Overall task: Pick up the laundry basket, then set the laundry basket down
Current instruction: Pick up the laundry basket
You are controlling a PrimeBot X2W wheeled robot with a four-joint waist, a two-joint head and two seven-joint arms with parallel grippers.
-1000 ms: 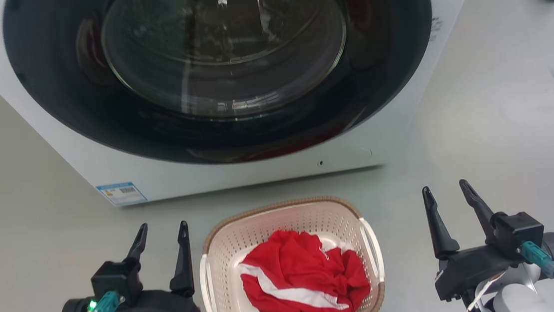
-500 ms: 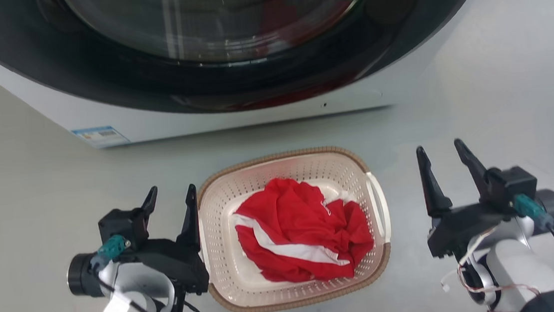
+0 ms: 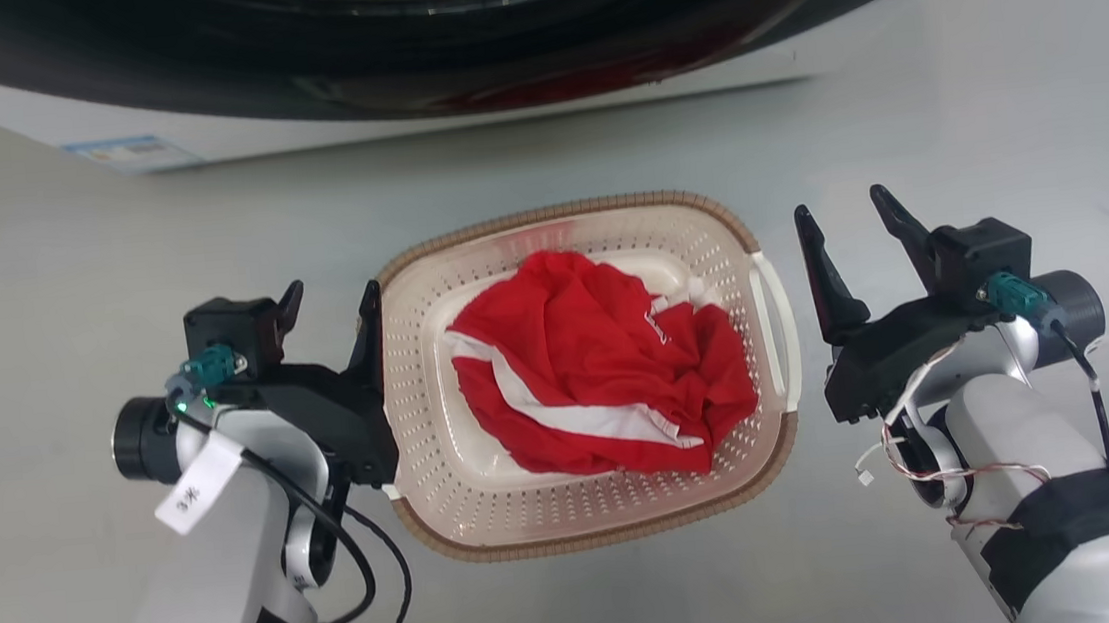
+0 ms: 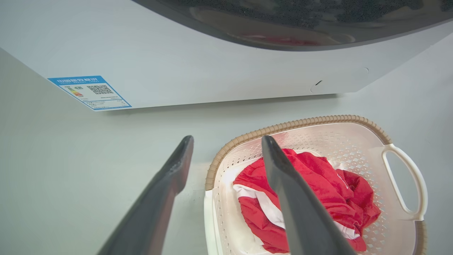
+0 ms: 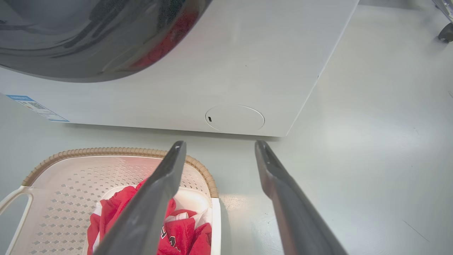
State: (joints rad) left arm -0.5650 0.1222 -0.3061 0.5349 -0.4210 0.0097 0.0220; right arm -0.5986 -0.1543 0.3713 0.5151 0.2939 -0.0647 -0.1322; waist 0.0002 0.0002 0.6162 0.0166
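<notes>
On the grey floor (image 3: 997, 92), just in front of the washing machine (image 4: 212, 71), sits the laundry basket (image 3: 532, 514), a red-and-white garment (image 3: 600, 368) bundled inside. Left gripper (image 3: 331, 291) is spread wide, one finger outside the basket's left rim, the other over it, though whether it's touching is hard to say. Right gripper (image 3: 838, 203) hangs released too, just beside the right handle (image 3: 790, 331), gripping nothing.

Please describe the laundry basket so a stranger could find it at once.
In front of the white washer, on the grey floor, stands the laundry basket. It alone is cream and perforated, with a brown rim and red cloth inside.
</notes>
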